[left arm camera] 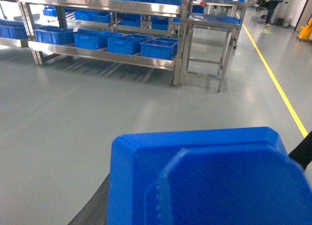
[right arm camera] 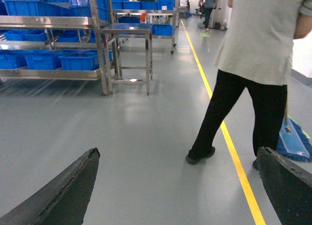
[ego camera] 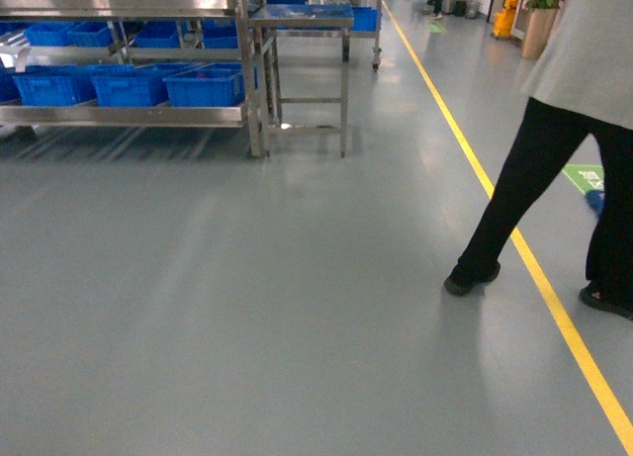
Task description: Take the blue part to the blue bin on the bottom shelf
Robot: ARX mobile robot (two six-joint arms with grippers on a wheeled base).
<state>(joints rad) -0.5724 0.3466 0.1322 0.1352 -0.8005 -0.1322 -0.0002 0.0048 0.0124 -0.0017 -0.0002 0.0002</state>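
The blue part (left arm camera: 209, 176) fills the bottom of the left wrist view, close to the camera. My left gripper (left arm camera: 197, 216) is shut on it, with dark finger (left arm camera: 92, 208) parts showing at its lower left and at its right. Several blue bins (ego camera: 204, 86) stand in a row on the bottom shelf (ego camera: 119, 116) of the steel rack, far ahead on the left. The bin (left arm camera: 158, 48) at the row's right end is also seen from the left wrist. My right gripper (right arm camera: 178, 186) is open over bare floor, with nothing between its fingers. Neither gripper shows in the head view.
A small steel table (ego camera: 302, 21) stands right of the rack. A person (ego camera: 554, 179) in black trousers walks on the right, astride the yellow floor line (ego camera: 475, 164), with a blue mop (right arm camera: 292, 142) beside them. Grey floor lies between me and the rack.
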